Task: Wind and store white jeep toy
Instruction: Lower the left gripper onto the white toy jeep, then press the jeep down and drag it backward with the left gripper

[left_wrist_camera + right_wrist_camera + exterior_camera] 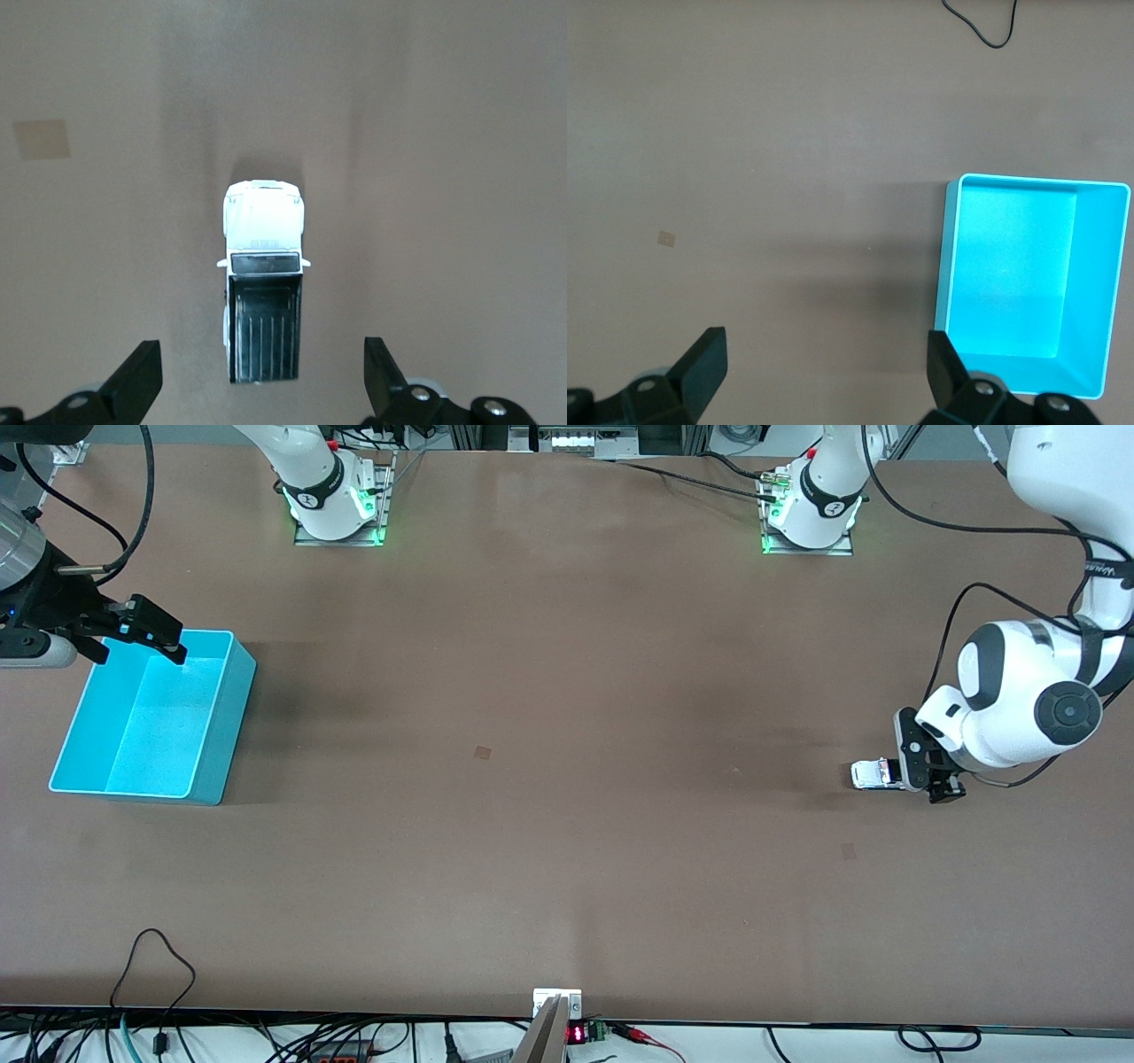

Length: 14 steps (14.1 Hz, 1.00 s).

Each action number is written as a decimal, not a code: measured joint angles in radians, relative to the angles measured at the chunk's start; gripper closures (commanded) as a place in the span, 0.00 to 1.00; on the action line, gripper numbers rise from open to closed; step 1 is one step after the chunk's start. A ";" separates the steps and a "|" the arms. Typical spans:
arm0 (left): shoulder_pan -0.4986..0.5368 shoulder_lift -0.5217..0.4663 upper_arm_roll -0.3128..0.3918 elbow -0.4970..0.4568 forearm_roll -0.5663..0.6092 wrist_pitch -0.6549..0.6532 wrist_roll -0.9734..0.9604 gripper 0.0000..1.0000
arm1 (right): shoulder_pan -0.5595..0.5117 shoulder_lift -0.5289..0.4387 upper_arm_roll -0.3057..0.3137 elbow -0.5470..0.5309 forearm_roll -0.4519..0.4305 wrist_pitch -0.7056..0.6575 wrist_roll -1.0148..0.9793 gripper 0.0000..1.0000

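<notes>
front view shows the task barely begun: white jeep toy (870, 773) sits on the table (567, 779) near the left arm's end, not wound, not stored. turquoise bin (217, 726) at the right arm's end is empty. left gripper (930, 775) is low at the jeep, fingers apart, gripping nothing. right gripper (146, 633) waits over the bin's rim, fingers apart, empty.
</notes>
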<state>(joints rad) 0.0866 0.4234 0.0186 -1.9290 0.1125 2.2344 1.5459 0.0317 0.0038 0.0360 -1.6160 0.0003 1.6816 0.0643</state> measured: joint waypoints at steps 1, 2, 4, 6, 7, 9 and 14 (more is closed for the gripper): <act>0.005 0.011 0.000 0.000 0.000 0.010 0.011 0.00 | 0.000 0.000 0.000 0.000 0.000 0.000 0.000 0.00; 0.012 0.020 0.000 -0.003 0.000 0.025 0.016 0.00 | 0.000 0.000 0.000 0.000 0.000 0.000 0.000 0.00; 0.023 0.028 0.000 -0.033 0.000 0.099 0.026 0.00 | 0.000 0.000 0.001 0.000 0.000 0.000 0.000 0.00; 0.025 0.034 0.000 -0.074 0.000 0.175 0.028 0.01 | 0.004 0.000 0.001 0.000 0.000 0.000 0.000 0.00; 0.025 0.038 0.000 -0.089 0.000 0.202 0.028 0.06 | 0.007 0.000 0.002 0.000 0.000 0.000 0.000 0.00; 0.025 0.046 0.000 -0.102 0.000 0.223 0.029 0.36 | 0.012 0.000 0.002 0.000 0.000 0.000 0.001 0.00; 0.025 0.047 -0.004 -0.105 0.000 0.228 0.049 0.72 | 0.013 0.000 0.002 0.000 0.000 0.000 0.001 0.00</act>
<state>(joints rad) 0.1116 0.4703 0.0144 -2.0343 0.1126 2.4620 1.5947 0.0450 0.0038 0.0381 -1.6159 0.0003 1.6816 0.0653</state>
